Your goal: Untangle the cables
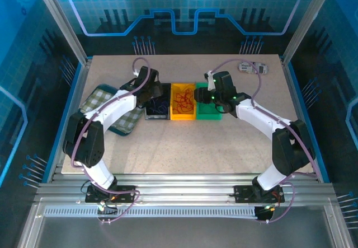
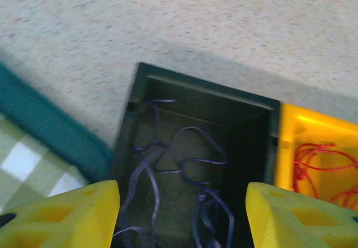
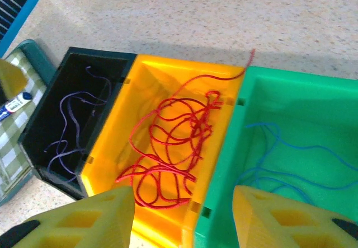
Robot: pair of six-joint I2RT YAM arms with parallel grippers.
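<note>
Three small bins stand side by side mid-table. The dark cable [image 2: 190,186] lies loose in the black bin [image 2: 263,147], also seen as the dark cable [image 3: 70,130]. The red cable [image 3: 173,147] is coiled in the yellow bin [image 3: 112,141], one end over its far rim. The blue cable [image 3: 291,169] lies in the green bin [image 3: 268,91]. My left gripper [image 2: 182,217] hangs open over the black bin, nothing between its fingers. My right gripper [image 3: 184,220] is open above the yellow and green bins' shared wall. From above: left gripper [image 1: 152,96], right gripper [image 1: 202,96], red cable [image 1: 182,99].
A green-and-white checked cloth on a teal tray [image 1: 103,103] lies left of the bins, with a small white tube [image 3: 14,105] on it. A small grey device [image 1: 251,67] sits at the table's far right. Metal frame posts and rails border the table.
</note>
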